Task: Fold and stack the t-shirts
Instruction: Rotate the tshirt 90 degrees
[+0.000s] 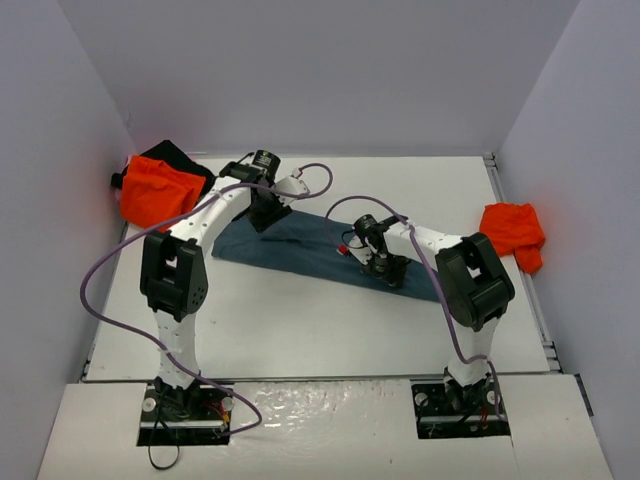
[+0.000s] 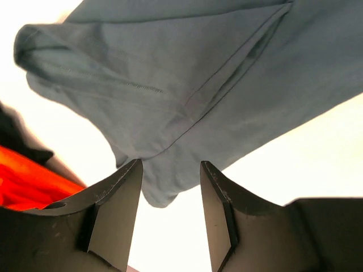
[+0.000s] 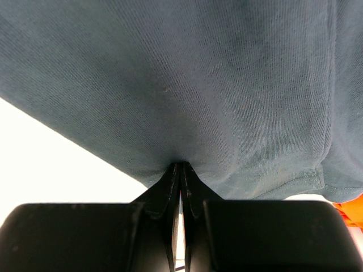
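The slate-blue t-shirt lies as a long band across the middle of the table. My left gripper hovers over its far-left end and is open; in the left wrist view the gripper has a corner of the shirt just beyond its fingertips, nothing between them. My right gripper is at the band's right part. Seen from its own wrist camera, the right gripper is shut, pinching a pucker of the blue cloth. One orange t-shirt lies bunched on a black t-shirt at the far left.
A second orange t-shirt is crumpled at the right edge of the table. White walls enclose the table on three sides. Purple cables loop from both arms over the table.
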Tool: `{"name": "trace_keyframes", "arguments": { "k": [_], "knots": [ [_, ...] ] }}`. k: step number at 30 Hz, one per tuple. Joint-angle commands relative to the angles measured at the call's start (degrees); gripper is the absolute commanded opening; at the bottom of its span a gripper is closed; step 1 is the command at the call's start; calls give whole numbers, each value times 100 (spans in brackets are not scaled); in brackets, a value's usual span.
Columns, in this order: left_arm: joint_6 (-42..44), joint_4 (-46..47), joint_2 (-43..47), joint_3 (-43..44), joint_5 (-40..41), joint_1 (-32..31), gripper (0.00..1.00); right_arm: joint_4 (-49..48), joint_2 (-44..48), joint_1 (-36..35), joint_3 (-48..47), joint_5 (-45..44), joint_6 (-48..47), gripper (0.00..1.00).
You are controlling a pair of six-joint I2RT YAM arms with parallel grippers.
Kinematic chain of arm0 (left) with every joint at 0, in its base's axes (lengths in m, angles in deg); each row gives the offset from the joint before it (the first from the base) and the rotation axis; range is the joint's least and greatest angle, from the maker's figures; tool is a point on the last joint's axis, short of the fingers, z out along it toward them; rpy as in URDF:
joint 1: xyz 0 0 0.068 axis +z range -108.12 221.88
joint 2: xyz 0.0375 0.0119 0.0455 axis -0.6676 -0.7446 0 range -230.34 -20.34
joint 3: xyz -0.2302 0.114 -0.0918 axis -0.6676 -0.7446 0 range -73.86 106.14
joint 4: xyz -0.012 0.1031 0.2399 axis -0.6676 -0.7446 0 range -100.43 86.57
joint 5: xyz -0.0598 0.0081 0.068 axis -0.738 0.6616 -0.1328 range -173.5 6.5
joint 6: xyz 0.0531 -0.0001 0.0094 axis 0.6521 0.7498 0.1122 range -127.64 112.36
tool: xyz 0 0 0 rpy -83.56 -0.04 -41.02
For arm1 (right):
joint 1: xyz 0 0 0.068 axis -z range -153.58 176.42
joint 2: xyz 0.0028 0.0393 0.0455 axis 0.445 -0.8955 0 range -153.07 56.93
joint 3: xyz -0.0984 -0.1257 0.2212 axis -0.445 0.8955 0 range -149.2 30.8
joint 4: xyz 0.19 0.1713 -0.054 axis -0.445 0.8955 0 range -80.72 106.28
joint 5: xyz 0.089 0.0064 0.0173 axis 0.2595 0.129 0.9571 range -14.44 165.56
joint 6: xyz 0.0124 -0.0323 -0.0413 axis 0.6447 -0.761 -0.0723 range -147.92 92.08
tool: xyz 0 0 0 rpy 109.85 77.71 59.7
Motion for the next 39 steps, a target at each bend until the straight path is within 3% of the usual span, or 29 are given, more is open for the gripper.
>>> {"name": "trace_keyframes", "arguments": {
  "k": [1, 14, 39],
  "knots": [
    [277, -30, 173, -20, -462, -14, 42, -389, -289, 49, 97, 18, 115, 0],
    [687, 235, -342, -48, -715, -86, 42, -420, -413, 89, 72, 0, 147, 0],
    [802, 373, -842, 466, -233, -138, 36, -499, -474, 98, 159, 80, 173, 0]
  ]
}}
